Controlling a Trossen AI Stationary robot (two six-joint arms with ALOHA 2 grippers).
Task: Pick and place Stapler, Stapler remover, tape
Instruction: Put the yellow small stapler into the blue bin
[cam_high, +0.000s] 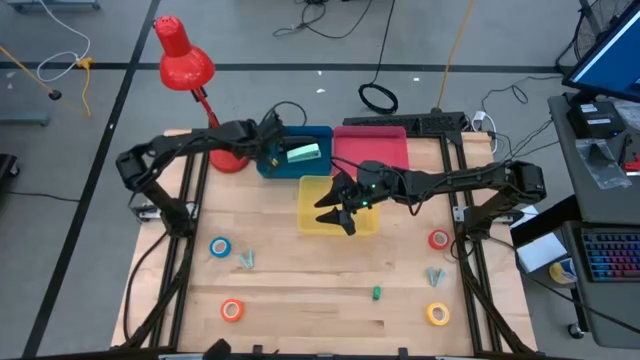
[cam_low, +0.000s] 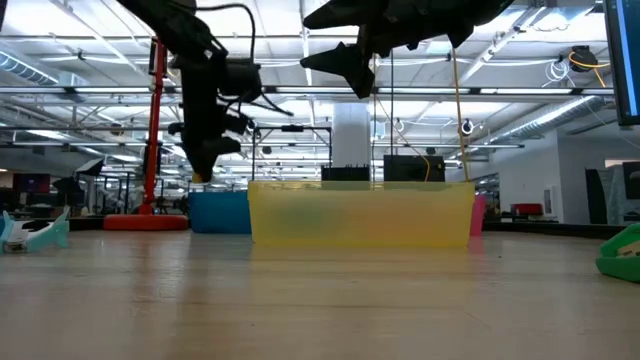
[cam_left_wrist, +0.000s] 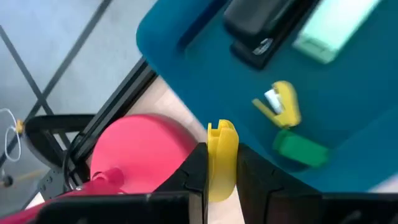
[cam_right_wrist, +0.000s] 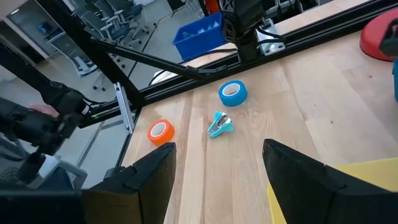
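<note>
My left gripper (cam_left_wrist: 222, 163) is shut on a small yellow staple remover (cam_left_wrist: 222, 146) and hangs over the left rim of the blue bin (cam_high: 268, 165). In that bin lie a black stapler (cam_left_wrist: 261, 28), a mint stapler (cam_left_wrist: 336, 28), another yellow remover (cam_left_wrist: 281, 104) and a green one (cam_left_wrist: 301, 151). My right gripper (cam_high: 335, 212) is open and empty above the yellow bin (cam_high: 312, 205). On the table rest the blue tape (cam_high: 220, 247), orange tape (cam_high: 232, 310), red tape (cam_high: 438, 239) and yellow tape (cam_high: 438, 313). My left gripper pinches the yellow staple remover between its two fingers, which lie against its two sides (cam_left_wrist: 214, 174). The remover's far end (cam_left_wrist: 221, 129) sticks out past the fingertips. It is lifted clear, above the bin's rim and the table.
A red desk lamp (cam_high: 185, 60) stands at the table's far left, its base (cam_left_wrist: 140, 149) beside the blue bin. A pink bin (cam_high: 370, 148) sits behind the yellow one. Teal removers (cam_high: 247, 260) (cam_high: 434, 275) and a green one (cam_high: 377, 293) lie on the near half of the table.
</note>
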